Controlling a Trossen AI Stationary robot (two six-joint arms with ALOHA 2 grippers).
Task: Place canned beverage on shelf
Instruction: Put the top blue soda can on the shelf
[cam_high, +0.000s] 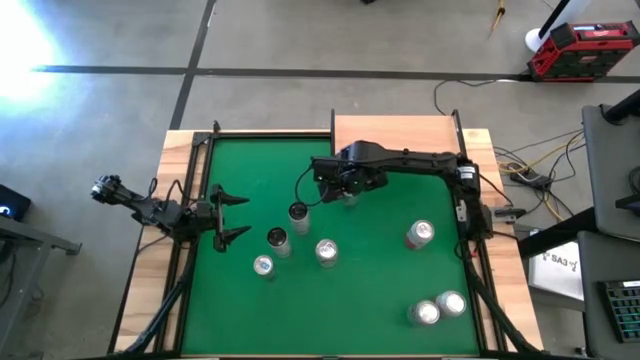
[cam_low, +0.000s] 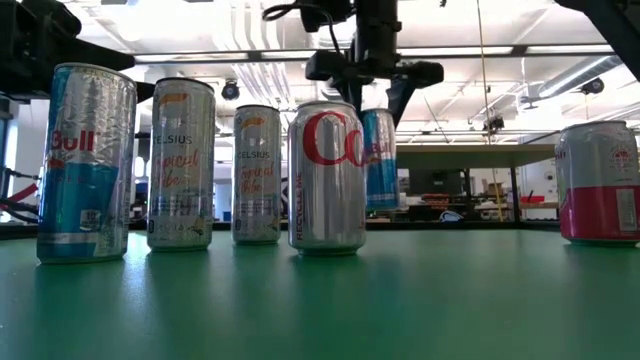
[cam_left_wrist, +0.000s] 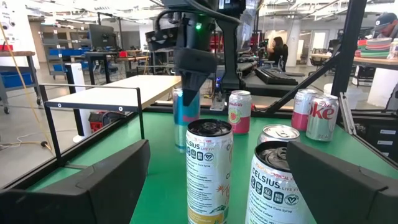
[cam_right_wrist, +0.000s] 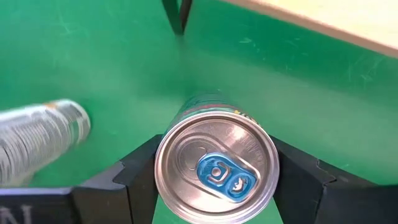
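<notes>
My right gripper (cam_high: 345, 188) hangs over the far middle of the green table, shut on a slim blue and silver canned beverage (cam_low: 378, 160) that is off the felt. The can's silver top with its blue tab (cam_right_wrist: 216, 167) shows between the fingers. The shelf (cam_high: 395, 135), a pale wood board on thin black posts, stands at the far edge, just beyond the gripper. My left gripper (cam_high: 240, 215) waits open at the table's left side, level, touching nothing. My right gripper pinches the can's upper side wall (cam_right_wrist: 163, 163), just under the rim, between its two fingers (cam_right_wrist: 134, 177). The fingers come from above, pointing down. The can hangs upright below them, its bottom (cam_low: 380, 205) clear of the table.
Several cans stand in a cluster left of centre: two Celsius cans (cam_left_wrist: 208, 168), a Coke can (cam_low: 326, 175) and a Red Bull can (cam_low: 85, 165). One pink can (cam_high: 420, 233) stands at the right, two more (cam_high: 440, 307) near the front right. Wooden rims edge the table.
</notes>
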